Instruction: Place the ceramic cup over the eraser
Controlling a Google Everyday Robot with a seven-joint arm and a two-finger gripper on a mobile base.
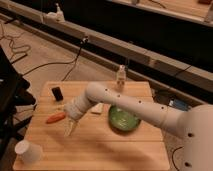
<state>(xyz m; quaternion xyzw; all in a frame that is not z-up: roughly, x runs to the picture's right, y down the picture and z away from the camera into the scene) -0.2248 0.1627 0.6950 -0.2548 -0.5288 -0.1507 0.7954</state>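
The white ceramic cup (28,151) lies at the near left corner of the wooden table (100,150). The black eraser (57,93) sits at the table's far left. My gripper (70,130) hangs from the white arm over the left-middle of the table, right of the cup and in front of the eraser, touching neither. It holds nothing that I can see.
An orange carrot-like piece (55,118) lies just left of the gripper. A flat white block (97,108) and a green bowl (123,119) sit behind the arm. A small clear bottle (120,77) stands at the far edge. Cables run across the floor at the left.
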